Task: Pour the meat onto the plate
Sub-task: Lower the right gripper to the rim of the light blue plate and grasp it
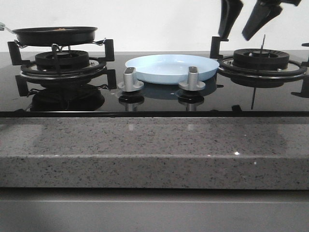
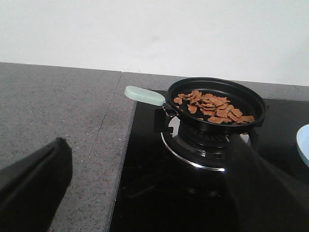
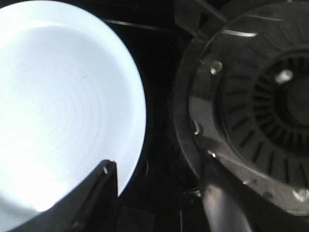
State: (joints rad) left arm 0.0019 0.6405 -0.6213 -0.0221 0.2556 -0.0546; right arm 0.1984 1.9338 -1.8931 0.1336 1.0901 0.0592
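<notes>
The meat (image 2: 212, 106) lies as a heap of small reddish-brown pieces in a black frying pan (image 2: 252, 100) with a pale green handle (image 2: 144, 95). The pan (image 1: 54, 35) rests on the left burner. The pale-blue plate (image 1: 171, 67) sits empty on the hob's middle, and its edge (image 2: 304, 145) shows in the left wrist view. My left gripper (image 2: 148, 147) is open, short of the pan and its handle, holding nothing. My right gripper (image 1: 235, 37) hangs open above the right burner, beside the plate (image 3: 63, 96), its fingertips (image 3: 108, 166) wide apart.
Two silver knobs (image 1: 130, 79) (image 1: 192, 79) stand in front of the plate. The right burner (image 1: 260, 60) with its black grate lies under my right gripper. A speckled grey stone counter (image 1: 145, 150) runs along the front and to the hob's left (image 2: 58, 106).
</notes>
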